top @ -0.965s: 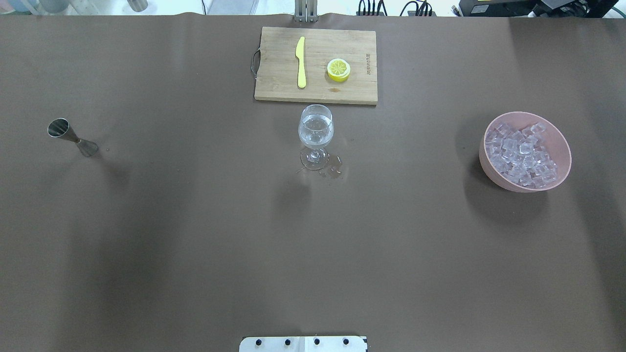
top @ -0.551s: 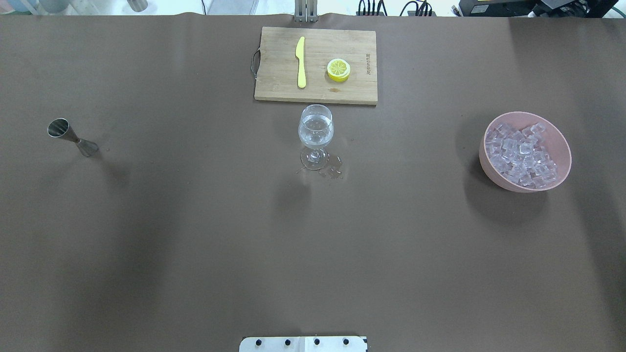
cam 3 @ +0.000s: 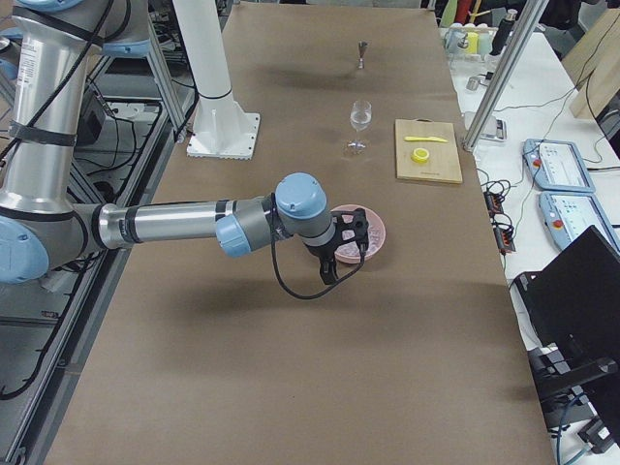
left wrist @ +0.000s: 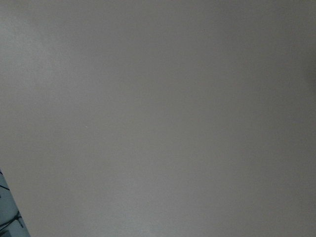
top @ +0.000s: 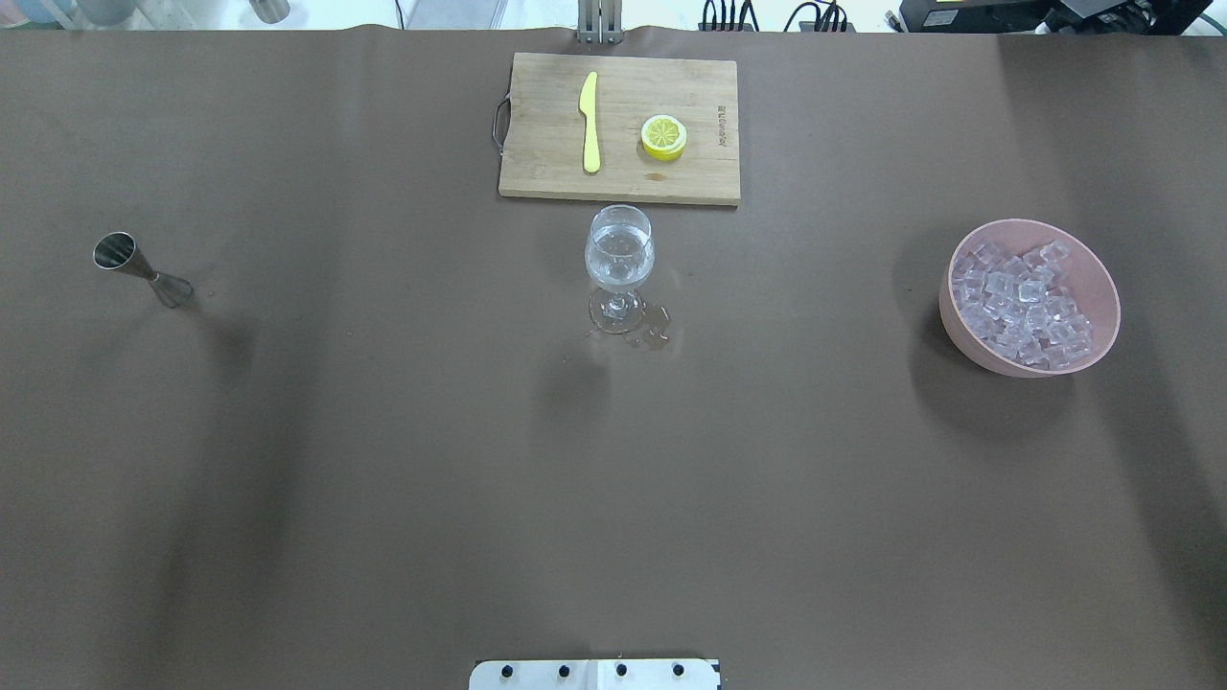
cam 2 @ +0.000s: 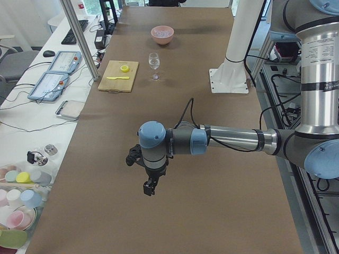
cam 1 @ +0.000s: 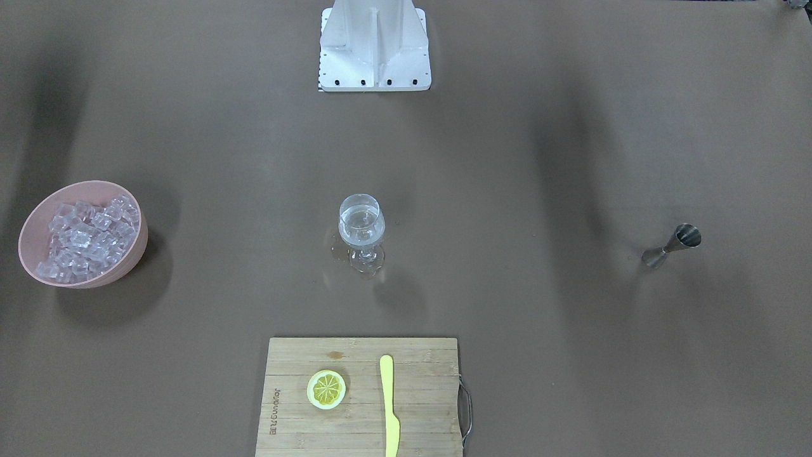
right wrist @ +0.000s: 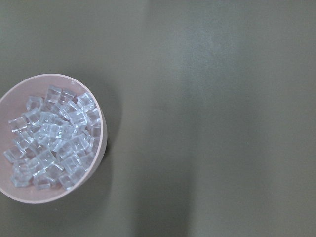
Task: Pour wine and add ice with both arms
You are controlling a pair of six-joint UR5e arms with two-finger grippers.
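Observation:
A stemmed glass (top: 619, 257) stands upright at mid-table and holds a little clear wine (cam 1: 360, 233). A small wet patch (top: 656, 332) lies by its foot. The ice (top: 1021, 305) fills a pink bowl (top: 1102, 287) on the right; the right wrist view shows the ice (right wrist: 54, 143) from above. A steel jigger (top: 142, 269) stands at the far left. Both arms show only in the side views. The left gripper (cam 2: 150, 188) hangs over bare cloth and the right gripper (cam 3: 329, 271) hangs near the bowl (cam 3: 376, 231). I cannot tell whether either is open or shut.
A wooden cutting board (top: 537, 144) lies behind the glass, with a yellow knife (top: 590, 122) and a lemon slice (top: 663, 136) on it. The white base bracket (top: 594, 674) sits at the near edge. Brown cloth covers the table.
Nothing on the table has moved. Only the soft shadows on the cloth have shifted a little.

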